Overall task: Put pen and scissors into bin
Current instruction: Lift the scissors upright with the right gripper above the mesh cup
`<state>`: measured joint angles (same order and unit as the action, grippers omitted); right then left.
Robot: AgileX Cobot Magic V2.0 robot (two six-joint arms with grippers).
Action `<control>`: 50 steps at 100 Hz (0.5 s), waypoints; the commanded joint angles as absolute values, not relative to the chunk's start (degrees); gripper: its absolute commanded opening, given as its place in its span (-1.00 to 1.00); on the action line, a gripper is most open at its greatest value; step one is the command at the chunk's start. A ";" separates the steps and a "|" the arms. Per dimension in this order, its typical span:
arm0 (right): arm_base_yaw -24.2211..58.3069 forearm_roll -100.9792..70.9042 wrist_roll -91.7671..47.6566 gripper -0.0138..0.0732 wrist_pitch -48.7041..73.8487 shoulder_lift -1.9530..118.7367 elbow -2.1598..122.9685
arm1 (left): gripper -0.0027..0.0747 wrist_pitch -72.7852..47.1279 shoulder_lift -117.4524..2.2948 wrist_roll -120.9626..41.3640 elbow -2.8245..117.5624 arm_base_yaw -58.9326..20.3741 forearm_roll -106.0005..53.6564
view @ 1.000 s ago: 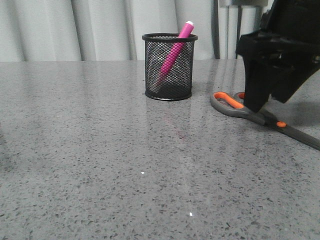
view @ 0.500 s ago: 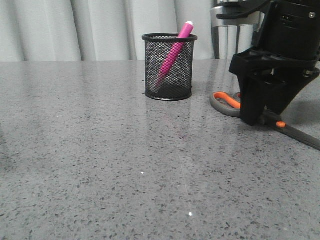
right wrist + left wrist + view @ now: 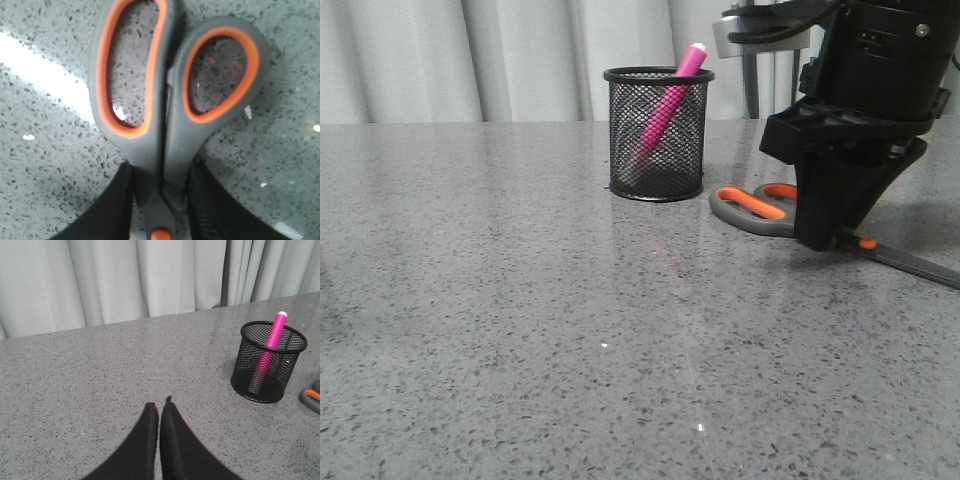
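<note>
The pink pen (image 3: 670,100) stands tilted inside the black mesh bin (image 3: 656,150), cap end above the rim; both also show in the left wrist view, pen (image 3: 272,335) in bin (image 3: 250,375). The scissors (image 3: 755,210) lie flat on the table right of the bin, handles toward it, blades pointing right. My right gripper (image 3: 820,238) is down on them. In the right wrist view its fingers (image 3: 202,200) press both sides of the scissors' (image 3: 160,125) handle neck, just above the orange pivot screw. My left gripper (image 3: 160,406) is shut and empty, off left of the bin.
The grey speckled table (image 3: 520,320) runs to a pale curtain (image 3: 470,60) at the back. A handle end of the scissors (image 3: 311,397) shows at the edge of the left wrist view.
My right gripper has come down onto the scissors and closed on their neck. The scissors have slid a little left, toward the bin. The pen and bin have not moved.
</note>
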<state>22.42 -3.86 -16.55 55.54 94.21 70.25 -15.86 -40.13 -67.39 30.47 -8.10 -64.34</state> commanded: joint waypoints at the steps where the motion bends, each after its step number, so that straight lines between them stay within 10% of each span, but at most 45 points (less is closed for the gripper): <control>1: 22.30 -2.96 -16.20 -0.84 55.54 90.03 71.40 | -0.98 -14.31 -39.82 -66.87 32.05 -7.98 -65.99; 50: 22.43 -15.82 -16.07 -0.84 7.45 63.82 59.22 | -0.98 -14.31 -39.82 -66.87 32.05 -7.98 -65.99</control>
<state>22.42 -13.08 -16.20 21.04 65.48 58.28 -15.86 -40.13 -67.39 30.47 -8.10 -64.34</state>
